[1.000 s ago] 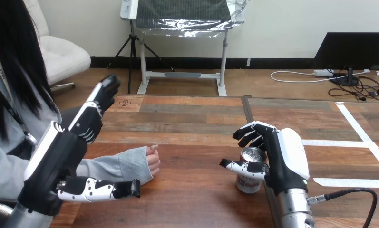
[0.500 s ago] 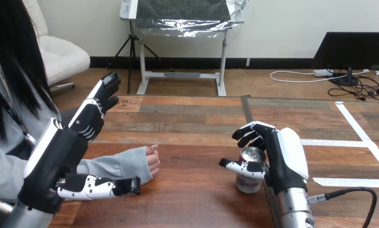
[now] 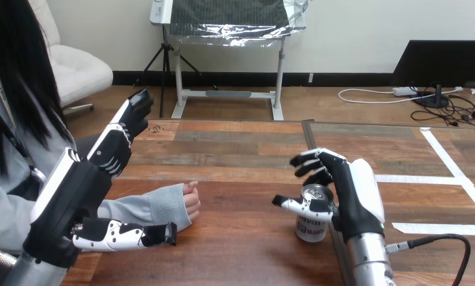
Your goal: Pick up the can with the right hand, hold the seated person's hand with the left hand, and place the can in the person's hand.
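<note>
The can (image 3: 310, 221) stands upright on the bench (image 3: 241, 149) within the right hand (image 3: 357, 196), whose fingers (image 3: 321, 159) arc loosely behind it with the thumb across its front, not clamped. Best to open the fingers clear of the can before moving away. The left hand (image 3: 83, 185) hovers spread wide, near the person's hand (image 3: 191, 202) but apart from it
</note>
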Motion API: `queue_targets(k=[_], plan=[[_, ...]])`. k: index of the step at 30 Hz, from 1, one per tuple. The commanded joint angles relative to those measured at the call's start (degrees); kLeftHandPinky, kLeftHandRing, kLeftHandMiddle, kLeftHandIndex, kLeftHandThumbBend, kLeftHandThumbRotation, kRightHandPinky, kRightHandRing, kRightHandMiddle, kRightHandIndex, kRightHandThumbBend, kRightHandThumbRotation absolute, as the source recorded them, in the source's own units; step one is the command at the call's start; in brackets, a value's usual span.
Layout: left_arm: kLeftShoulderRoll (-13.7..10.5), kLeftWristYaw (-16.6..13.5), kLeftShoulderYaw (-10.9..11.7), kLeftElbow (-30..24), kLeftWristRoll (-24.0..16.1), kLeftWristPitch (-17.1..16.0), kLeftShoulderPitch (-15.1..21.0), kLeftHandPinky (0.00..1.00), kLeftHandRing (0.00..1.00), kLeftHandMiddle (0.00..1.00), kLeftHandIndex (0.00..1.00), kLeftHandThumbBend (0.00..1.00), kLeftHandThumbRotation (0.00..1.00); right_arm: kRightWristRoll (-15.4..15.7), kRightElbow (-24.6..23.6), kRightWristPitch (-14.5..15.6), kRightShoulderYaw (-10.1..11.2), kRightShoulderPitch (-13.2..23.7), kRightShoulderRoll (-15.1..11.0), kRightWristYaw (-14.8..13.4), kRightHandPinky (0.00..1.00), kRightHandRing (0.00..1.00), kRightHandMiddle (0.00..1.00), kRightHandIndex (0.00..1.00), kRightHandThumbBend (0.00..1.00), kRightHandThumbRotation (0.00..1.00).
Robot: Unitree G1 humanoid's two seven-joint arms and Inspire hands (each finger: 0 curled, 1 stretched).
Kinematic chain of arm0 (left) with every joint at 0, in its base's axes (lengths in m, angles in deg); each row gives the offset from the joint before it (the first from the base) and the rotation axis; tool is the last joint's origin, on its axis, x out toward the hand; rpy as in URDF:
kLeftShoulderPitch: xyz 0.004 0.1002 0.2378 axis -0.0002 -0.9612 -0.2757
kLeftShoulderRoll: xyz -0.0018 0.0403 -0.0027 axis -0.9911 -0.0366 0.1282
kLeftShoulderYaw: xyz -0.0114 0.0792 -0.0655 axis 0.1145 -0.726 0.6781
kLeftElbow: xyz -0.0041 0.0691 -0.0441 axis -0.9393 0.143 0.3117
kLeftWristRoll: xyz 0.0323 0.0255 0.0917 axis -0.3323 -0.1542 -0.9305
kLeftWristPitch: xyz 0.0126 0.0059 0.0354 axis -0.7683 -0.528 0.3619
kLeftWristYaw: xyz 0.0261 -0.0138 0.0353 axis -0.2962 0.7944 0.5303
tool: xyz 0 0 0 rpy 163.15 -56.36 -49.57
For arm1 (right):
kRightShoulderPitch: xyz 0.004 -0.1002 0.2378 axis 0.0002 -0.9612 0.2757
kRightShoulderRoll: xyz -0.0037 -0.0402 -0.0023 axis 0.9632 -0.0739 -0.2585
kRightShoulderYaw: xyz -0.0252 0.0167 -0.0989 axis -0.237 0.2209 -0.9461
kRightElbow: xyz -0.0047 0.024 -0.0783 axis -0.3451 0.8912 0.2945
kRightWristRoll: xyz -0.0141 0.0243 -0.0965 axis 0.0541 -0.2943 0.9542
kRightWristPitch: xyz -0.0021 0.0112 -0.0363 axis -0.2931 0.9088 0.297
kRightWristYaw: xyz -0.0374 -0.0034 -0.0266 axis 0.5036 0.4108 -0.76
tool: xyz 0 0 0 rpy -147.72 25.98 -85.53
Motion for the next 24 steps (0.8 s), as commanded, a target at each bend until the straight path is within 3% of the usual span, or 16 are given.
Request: queue_targets(k=[1,5,13,17,24], plan=[[-0.7,0.2,0.1,-2.1,0.6,-0.4,2.2,1.0,1.0,1.0,0.99,1.0,0.36,-2.6,-1.1,-1.8,2.3,2.5,1.1,2.0,0.53,0.61,0.66,0.67,0.97,0.0],[-0.7,0.4,0.1,-2.2,0.9,-0.3,2.0,1.0,1.0,1.0,0.99,1.0,0.36,-5.7,-0.9,-3.1,4.2,1.8,1.8,6.6,0.58,0.65,0.69,0.7,0.99,0.01],[-0.5,0.6,0.2,-2.1,1.3,-0.2,1.5,1.0,1.0,1.0,1.0,1.0,0.36,-9.6,-0.9,-3.0,6.7,0.8,2.4,12.7,0.69,0.72,0.75,0.78,1.0,0.13],[0.0,-0.2,0.6,-1.9,0.7,-0.8,1.2,1.0,1.0,1.0,1.0,1.0,0.37,-12.7,-0.9,-4.1,8.5,0.1,3.0,17.3,0.72,0.75,0.78,0.81,1.0,0.17],[-0.2,0.0,0.7,-2.0,0.8,-0.7,0.8,1.0,1.0,1.0,1.0,1.0,0.38,-15.1,-1.1,-4.3,10.4,-0.7,3.6,20.9,0.77,0.8,0.83,0.84,1.0,0.23]])
